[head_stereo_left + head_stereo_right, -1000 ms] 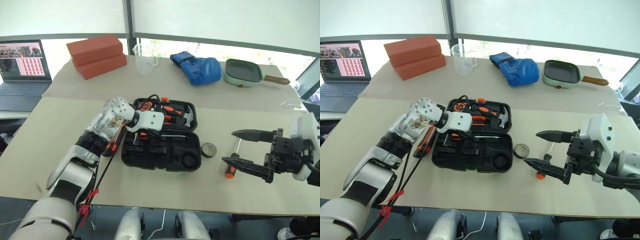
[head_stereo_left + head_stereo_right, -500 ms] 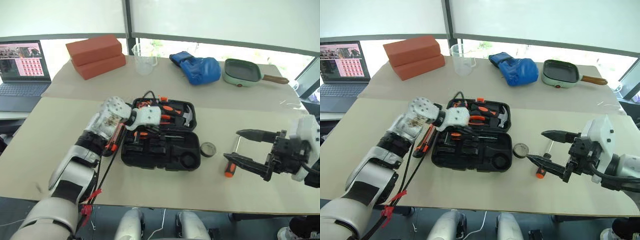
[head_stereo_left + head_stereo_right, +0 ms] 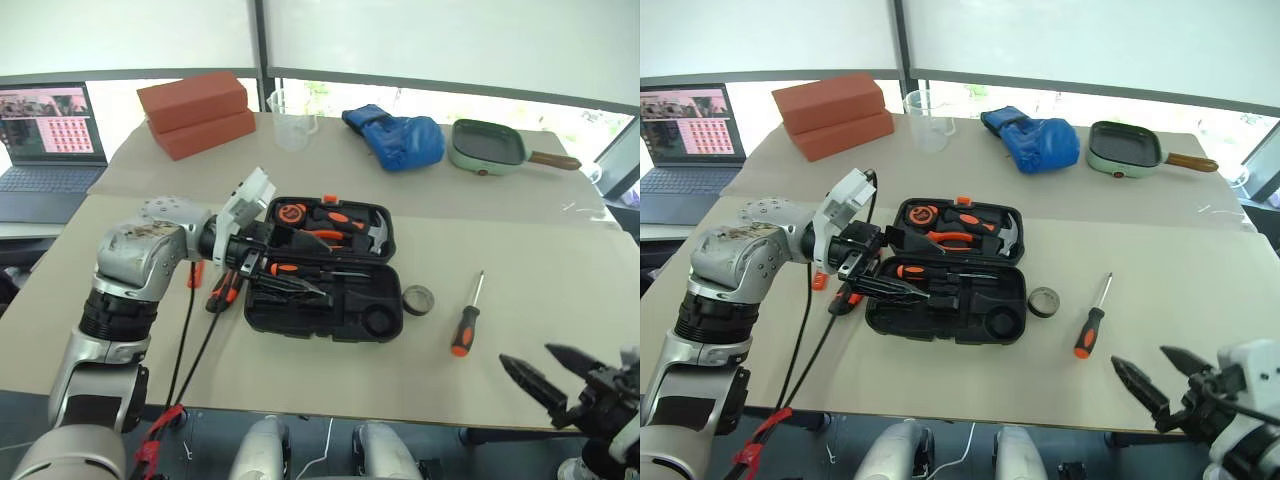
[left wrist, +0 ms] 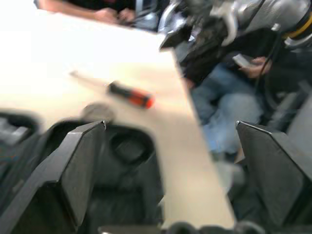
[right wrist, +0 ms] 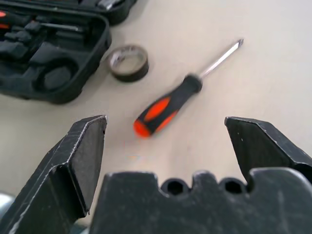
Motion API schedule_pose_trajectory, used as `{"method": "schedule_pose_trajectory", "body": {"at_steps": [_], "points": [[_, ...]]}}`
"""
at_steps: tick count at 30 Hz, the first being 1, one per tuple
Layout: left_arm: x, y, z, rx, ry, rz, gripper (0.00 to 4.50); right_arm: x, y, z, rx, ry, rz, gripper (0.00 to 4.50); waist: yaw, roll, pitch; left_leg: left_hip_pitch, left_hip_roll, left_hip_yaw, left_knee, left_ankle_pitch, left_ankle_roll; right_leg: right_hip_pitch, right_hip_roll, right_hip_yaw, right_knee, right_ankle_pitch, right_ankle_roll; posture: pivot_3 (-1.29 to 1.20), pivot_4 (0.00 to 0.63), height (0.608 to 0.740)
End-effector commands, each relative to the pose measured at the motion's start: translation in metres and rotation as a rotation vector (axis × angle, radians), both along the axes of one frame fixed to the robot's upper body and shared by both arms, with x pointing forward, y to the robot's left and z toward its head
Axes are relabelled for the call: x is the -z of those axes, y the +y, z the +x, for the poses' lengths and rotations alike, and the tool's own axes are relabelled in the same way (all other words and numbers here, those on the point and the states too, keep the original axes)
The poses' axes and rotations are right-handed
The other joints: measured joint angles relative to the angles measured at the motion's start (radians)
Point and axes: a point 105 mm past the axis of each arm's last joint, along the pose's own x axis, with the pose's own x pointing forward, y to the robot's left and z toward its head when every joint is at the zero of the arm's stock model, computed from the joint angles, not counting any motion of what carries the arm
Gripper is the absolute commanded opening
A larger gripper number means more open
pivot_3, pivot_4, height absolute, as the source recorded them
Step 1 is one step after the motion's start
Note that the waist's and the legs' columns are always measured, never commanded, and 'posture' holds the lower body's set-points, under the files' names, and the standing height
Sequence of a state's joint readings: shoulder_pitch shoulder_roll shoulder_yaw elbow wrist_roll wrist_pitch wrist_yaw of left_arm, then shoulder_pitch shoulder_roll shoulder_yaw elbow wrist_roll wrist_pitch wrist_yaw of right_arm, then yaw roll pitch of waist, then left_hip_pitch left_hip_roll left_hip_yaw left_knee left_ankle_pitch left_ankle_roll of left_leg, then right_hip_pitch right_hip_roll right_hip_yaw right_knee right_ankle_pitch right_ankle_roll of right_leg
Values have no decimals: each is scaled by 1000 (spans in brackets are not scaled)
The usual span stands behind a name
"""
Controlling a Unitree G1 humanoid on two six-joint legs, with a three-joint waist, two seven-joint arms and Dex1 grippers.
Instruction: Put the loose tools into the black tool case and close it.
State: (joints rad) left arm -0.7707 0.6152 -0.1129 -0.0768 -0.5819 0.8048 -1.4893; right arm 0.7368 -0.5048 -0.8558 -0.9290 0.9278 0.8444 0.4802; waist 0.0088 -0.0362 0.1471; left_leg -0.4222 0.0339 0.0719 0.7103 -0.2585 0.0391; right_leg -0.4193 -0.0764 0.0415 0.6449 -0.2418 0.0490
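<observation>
Lying open on the bench [image 3: 120,250], the black tool case [image 3: 325,265] sits in the middle of the left eye view, with a screwdriver [image 3: 466,322] well apart to its right and a small tape roll [image 3: 417,299] just beside its right edge. The screwdriver's long axis runs toward and away from the robot, tip far, orange-and-black handle near. The left gripper [image 3: 275,280] hovers over the case's left half, jaws spread wide and holding nothing; a utility knife [image 3: 222,290] lies just left of the case, beneath that arm. The right gripper [image 3: 545,372] hangs low at the bench's near right edge, jaws wide and empty.

From the right eye view, the same layout holds: the screwdriver lies between the case and the right gripper [image 3: 1150,378], up and to the left of its jaws, so the right arm looks the nearer one for it.

Through the left wrist view, the screwdriver [image 4: 130,95] and the tape roll [image 4: 97,112] show beyond the case's rim, past broadly parted fingers [image 4: 80,165].

Down the right wrist view, the screwdriver [image 5: 180,100] lies slanted ahead between wide jaws, handle end nearer, the tape roll [image 5: 127,62] beyond it beside the case [image 5: 48,53].
</observation>
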Motion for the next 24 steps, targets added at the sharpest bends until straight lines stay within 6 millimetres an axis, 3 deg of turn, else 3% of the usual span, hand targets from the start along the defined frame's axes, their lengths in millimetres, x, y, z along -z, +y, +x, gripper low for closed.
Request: {"method": "schedule_pose_trajectory", "body": {"at_steps": [1, 9, 15, 22, 24], "points": [[-8, -6, -11, 65, -30, -28, 4413, -2, 16, -4, 7, -23, 4, 4500, -7, 0, 0, 0, 0, 0, 0, 0, 0, 0, 0, 0, 1, -1, -1, 0, 150, 738], [-14, -9, -14, 77, -84, -23, 4413, 14, 35, 31, 9, -27, 61, 4500, -13, 1, 0, 0, -1, 0, -1, 0, 0, -1, 1, 0, 1, -1, -1, 0, 150, 738], [-10, -5, -16, 33, -129, 23, 4413, 41, 23, 74, 92, 27, -4, 4500, -13, 1, 0, 0, -2, 0, -1, 0, 0, -1, 1, 0, 0, -1, -1, 0, 150, 738], [-12, 0, -15, -15, -157, 43, 4413, 57, 18, 101, 158, 43, 2, 4500, -10, 2, 0, -1, -2, 0, -1, 0, 0, -2, 1, 0, 0, -1, -1, 0, 150, 738], [-12, 1, -14, -25, -164, 50, 4500, 65, 15, 104, 177, 57, -21, 3995, -11, 2, 0, 0, -2, 0, -1, 0, 0, -2, 1, 0, 0, -1, -1, 0, 150, 738]]}}
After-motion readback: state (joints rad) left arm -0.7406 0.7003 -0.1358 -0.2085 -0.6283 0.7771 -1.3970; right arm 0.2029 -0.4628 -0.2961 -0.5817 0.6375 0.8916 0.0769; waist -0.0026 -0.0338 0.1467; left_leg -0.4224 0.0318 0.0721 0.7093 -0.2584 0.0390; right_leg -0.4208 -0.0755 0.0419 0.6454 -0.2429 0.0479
